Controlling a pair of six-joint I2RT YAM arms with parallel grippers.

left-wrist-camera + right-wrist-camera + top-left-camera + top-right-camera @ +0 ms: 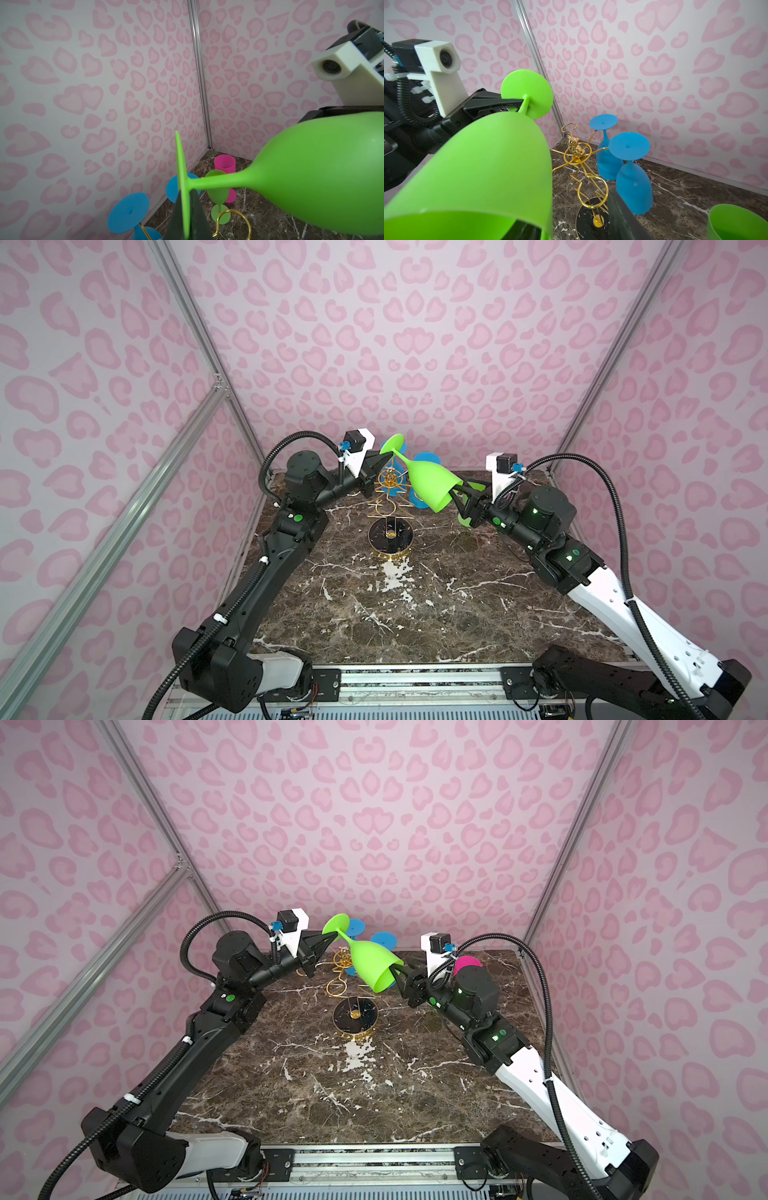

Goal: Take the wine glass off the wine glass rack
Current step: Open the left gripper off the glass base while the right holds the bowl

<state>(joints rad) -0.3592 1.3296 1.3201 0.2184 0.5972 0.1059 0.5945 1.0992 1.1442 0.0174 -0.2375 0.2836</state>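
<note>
Gripping the glass (432, 485) by its foot, the left fingers (380, 458) were found closed hard on the edge of the green disc, close to the stem. The left wrist view showed the disc pinched between both fingers (197, 218). The glass was in the air, tilted well over, with its foot high on the left arm's side and its mouth lower, facing the right arm. It hung above the rack (576, 150) and, in the right wrist view, stood clear of the gold wire. The right fingers (400, 978) were part open and astride the bowl's rim. One finger (523, 231) sat inside the mouth, and the other finger (623, 218) was outside, with a visible gap to the wall. They did not clamp the bowl. Two blue glasses (633, 187) hung upside down from the rack's arms. The rack's base rested on the desk (415, 614).
</note>
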